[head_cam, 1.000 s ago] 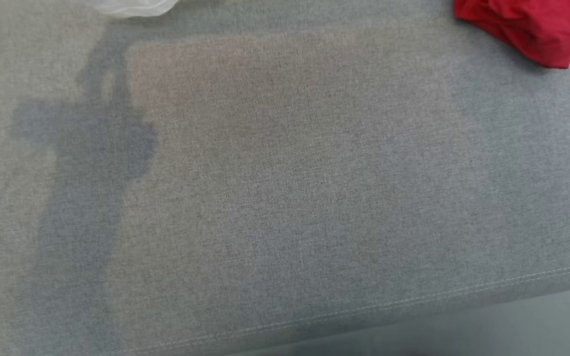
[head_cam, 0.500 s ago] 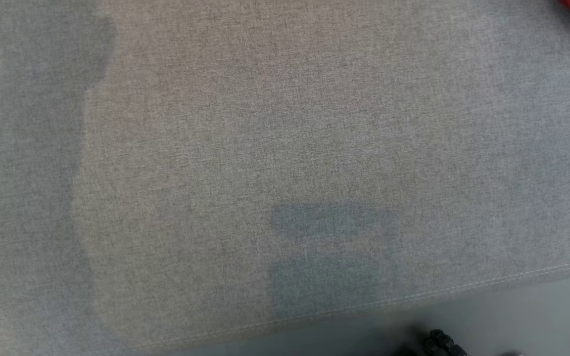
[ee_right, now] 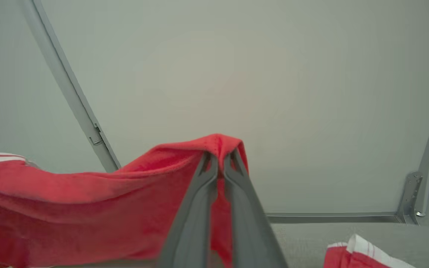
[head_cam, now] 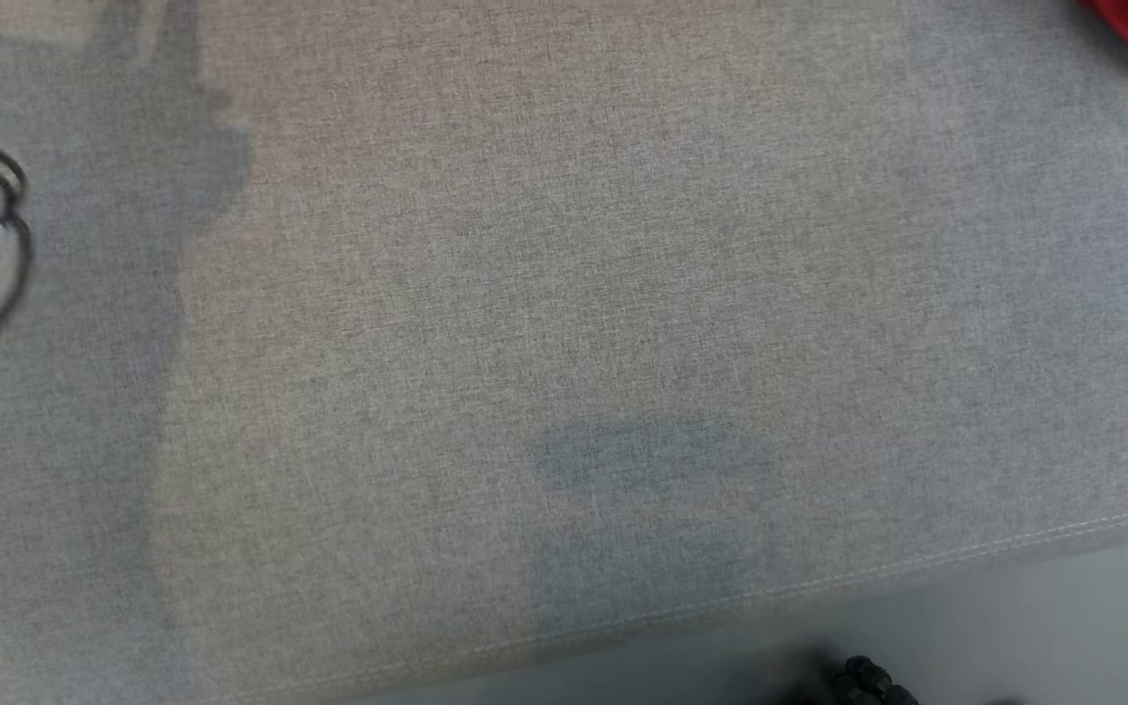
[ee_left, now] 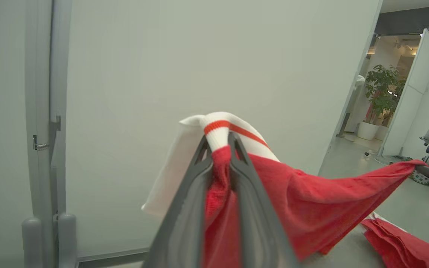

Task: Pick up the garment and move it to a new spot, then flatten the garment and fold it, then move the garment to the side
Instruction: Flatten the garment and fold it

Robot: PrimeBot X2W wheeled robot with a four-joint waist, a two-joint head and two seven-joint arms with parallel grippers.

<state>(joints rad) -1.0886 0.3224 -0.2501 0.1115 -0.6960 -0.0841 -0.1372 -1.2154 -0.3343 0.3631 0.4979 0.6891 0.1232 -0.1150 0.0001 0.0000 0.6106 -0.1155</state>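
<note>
Above your grey surface, left gripper pinching red garment at striped cuff, right gripper pinching its edge, pale wall behind.

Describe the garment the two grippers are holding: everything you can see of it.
The garment is red, knit-looking fabric with a white ribbed cuff bearing an orange-red stripe. It hangs in the air, sagging between the left gripper, shut on it at the cuff, and the right gripper, shut on a red edge. Whether its lower part touches the table I cannot tell.
</note>
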